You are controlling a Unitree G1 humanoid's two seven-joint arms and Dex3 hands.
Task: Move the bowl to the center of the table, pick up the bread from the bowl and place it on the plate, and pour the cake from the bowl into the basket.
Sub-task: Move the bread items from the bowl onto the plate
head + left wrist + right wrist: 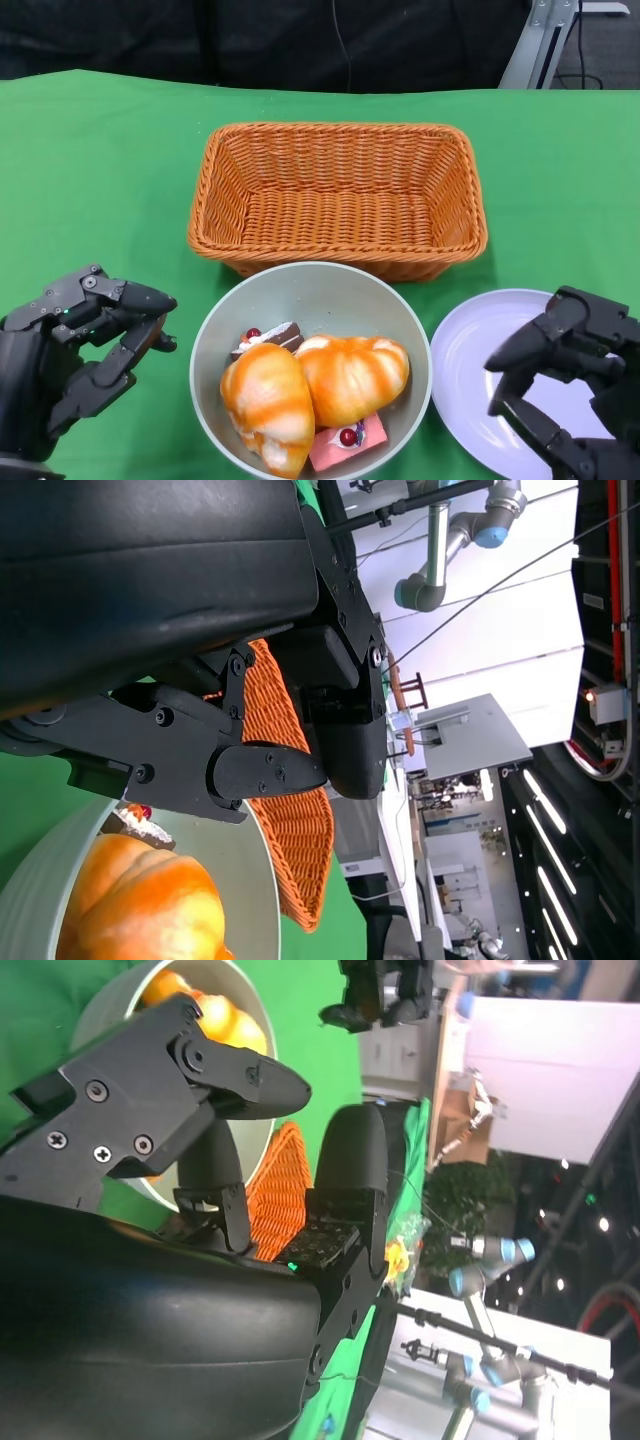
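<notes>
A grey-green bowl sits near the table's front middle. In it lie two orange bread rolls, a chocolate cake slice and a pink cake piece. The bowl also shows in the right wrist view and the left wrist view. An empty woven basket stands just behind it. A pale purple plate lies to the bowl's right. My left hand hovers left of the bowl, fingers closed, holding nothing. My right hand hangs over the plate, fingers apart and empty.
A green cloth covers the table. Dark drapery and a metal frame stand beyond the far edge. The wrist views show other robot arms and lab furniture in the background.
</notes>
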